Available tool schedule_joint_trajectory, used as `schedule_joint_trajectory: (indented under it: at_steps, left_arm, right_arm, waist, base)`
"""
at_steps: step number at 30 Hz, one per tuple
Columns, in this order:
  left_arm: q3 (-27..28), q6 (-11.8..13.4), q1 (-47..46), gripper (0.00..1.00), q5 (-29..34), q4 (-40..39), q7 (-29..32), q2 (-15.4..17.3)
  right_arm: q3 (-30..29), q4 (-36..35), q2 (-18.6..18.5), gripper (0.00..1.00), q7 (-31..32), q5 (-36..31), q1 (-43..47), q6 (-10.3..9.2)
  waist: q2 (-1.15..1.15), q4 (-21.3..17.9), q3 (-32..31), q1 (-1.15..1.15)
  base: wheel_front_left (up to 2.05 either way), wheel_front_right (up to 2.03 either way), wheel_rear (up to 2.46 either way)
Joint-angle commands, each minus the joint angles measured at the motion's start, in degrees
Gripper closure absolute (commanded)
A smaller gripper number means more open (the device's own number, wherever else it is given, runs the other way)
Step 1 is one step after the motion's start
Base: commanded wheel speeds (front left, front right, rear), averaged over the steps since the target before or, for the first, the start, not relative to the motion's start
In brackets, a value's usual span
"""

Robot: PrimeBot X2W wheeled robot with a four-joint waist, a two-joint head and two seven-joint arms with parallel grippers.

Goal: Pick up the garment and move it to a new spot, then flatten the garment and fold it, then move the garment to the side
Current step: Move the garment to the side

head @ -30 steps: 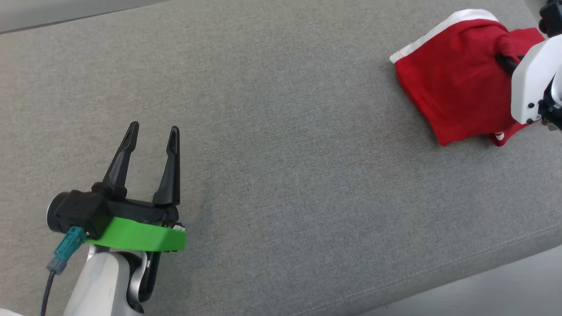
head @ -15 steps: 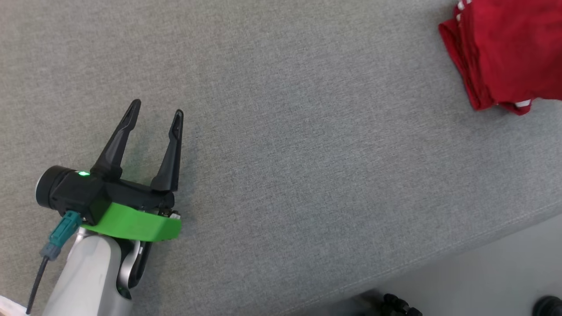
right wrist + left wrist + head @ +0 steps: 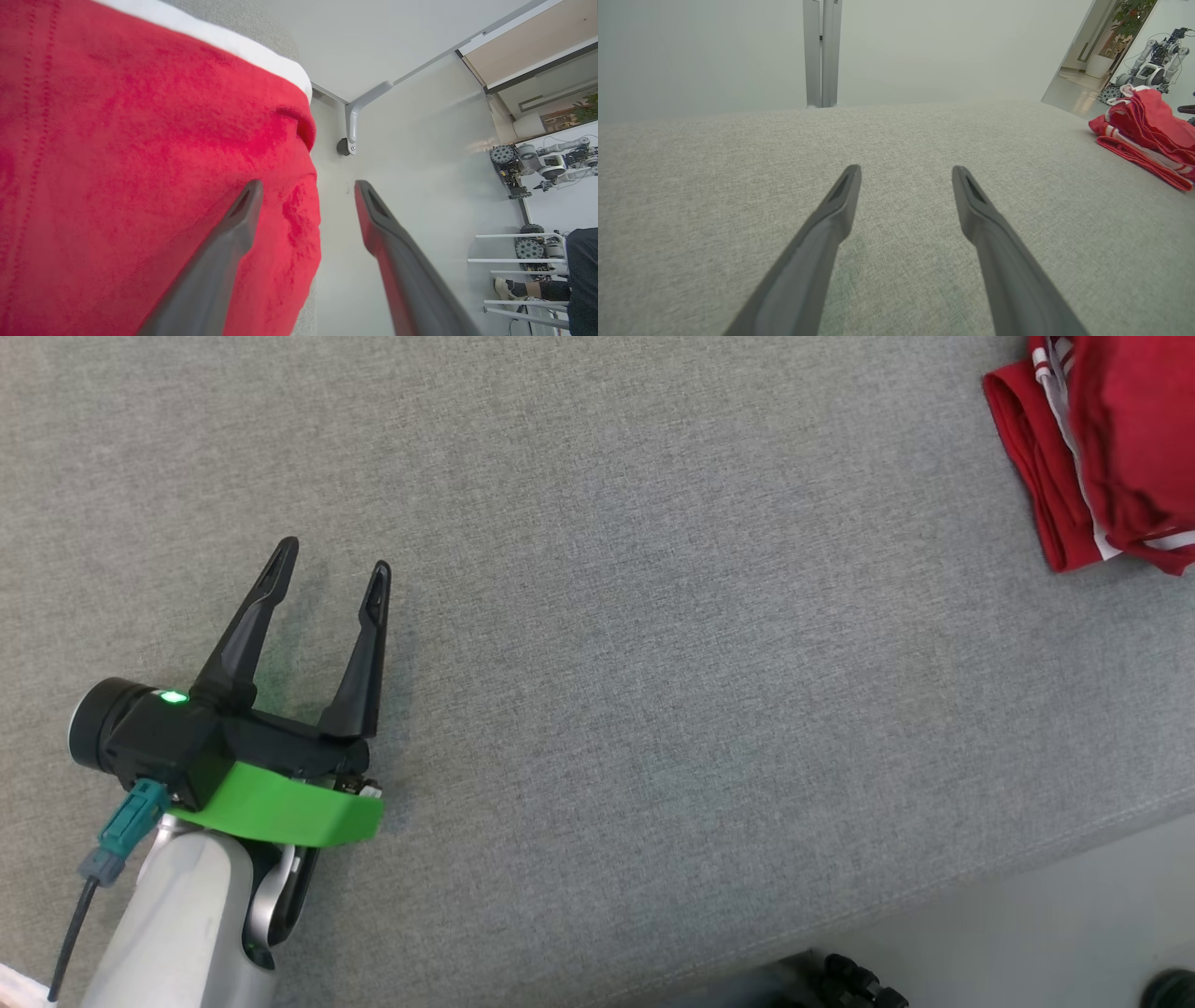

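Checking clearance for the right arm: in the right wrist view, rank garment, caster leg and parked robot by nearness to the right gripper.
1. garment, close by, left side.
2. caster leg, centre, on the floor.
3. parked robot, far right, across the room.

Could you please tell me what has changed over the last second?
The right tool, which pinched the red garment a second ago, has let it go and now stands open at its edge. The garment lies folded on the grey surface. The head camera shifted. The left tool stayed open and empty.
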Motion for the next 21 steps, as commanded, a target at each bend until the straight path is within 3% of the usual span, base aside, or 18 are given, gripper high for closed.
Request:
schedule_joint_trajectory:
  at_steps: [1, 11, 15, 21]
  left_arm:
    - [-0.03, 0.20, -1.22, 0.00, 0.03, 0.04, -0.21, 0.05]
    - [1.12, 0.48, 0.92, 0.00, -1.95, 4.87, -1.31, -3.10]
    - [2.70, 0.40, 2.61, 0.00, -2.93, 6.73, -1.42, -5.38]
    - [6.40, 0.02, 6.65, 0.00, -2.23, 7.06, -1.40, -8.50]
  right_arm:
    - [-0.63, 0.99, 0.20, 0.00, -0.87, -1.41, -0.79, -0.14]
    - [-4.70, 0.21, 4.71, 0.00, -9.95, -6.06, 3.73, -0.13]
    - [-9.03, -4.99, 7.78, 0.00, -13.17, -4.42, 9.76, -0.13]
    - [-18.99, -19.66, 11.17, 0.00, -14.27, -4.72, 21.93, -0.12]
  waist:
    - [0.00, 0.31, -0.48, 0.00]
    - [0.00, 3.64, -8.38, 0.00]
    - [0.00, 5.78, -13.17, 0.00]
    - [0.00, 9.02, -18.89, 0.00]
  base:
    - [0.00, 0.00, 0.00]
    - [0.00, 0.00, 0.00]
    - [0.00, 0.00, 0.00]
    - [0.00, 0.00, 0.00]
